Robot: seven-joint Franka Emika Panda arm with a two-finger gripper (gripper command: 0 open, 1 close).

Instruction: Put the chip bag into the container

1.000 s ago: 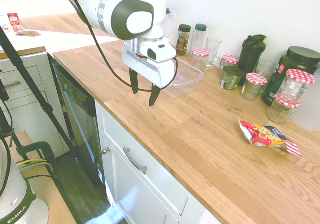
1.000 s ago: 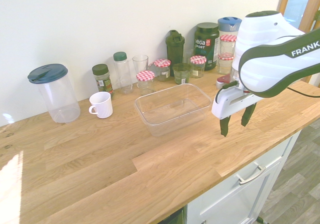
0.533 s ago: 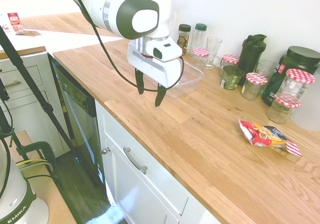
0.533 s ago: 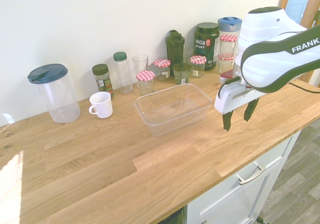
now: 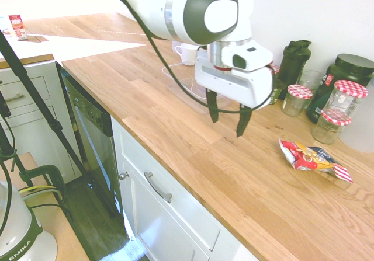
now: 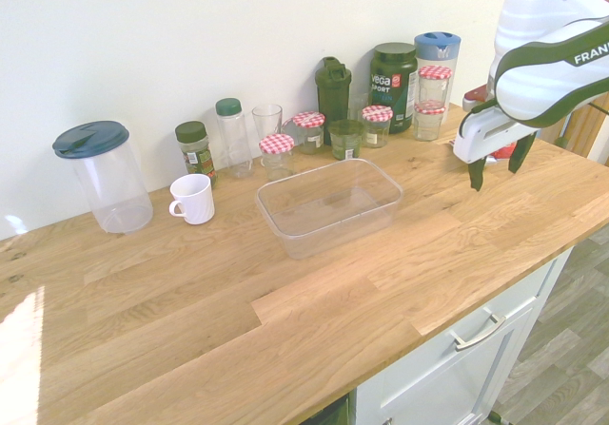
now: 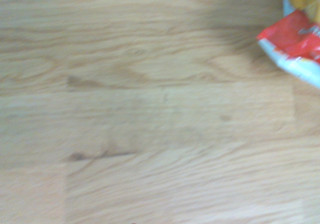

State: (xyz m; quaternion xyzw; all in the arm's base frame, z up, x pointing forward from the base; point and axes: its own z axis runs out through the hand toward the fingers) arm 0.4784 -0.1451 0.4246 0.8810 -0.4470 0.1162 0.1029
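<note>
The chip bag (image 5: 312, 157), crumpled red and yellow foil with striped ends, lies flat on the wooden counter at the right. Its red and pale edge shows as the chip bag (image 7: 295, 38) in the wrist view. My gripper (image 5: 227, 124) hangs open and empty above the counter, a short way left of the bag and not touching it. In the second exterior view the gripper (image 6: 497, 173) sits at the far right and covers most of the bag. The container (image 6: 324, 235), a clear shallow tub, stands empty mid-counter; the arm hides most of the container (image 5: 178, 80) in the first exterior view.
Along the wall stand jars with red-checked lids (image 5: 299, 97), a dark shaker bottle (image 5: 294, 59), a dark tub (image 6: 393, 83), spice jars (image 6: 194, 147), a glass (image 6: 266, 125), a white mug (image 6: 193, 199) and a clear pitcher (image 6: 100, 173). The counter's front edge (image 5: 175, 164) drops to drawers.
The arm has swung along the counter, from in front of the container toward the chip bag. The gripper has stayed open and empty throughout.
</note>
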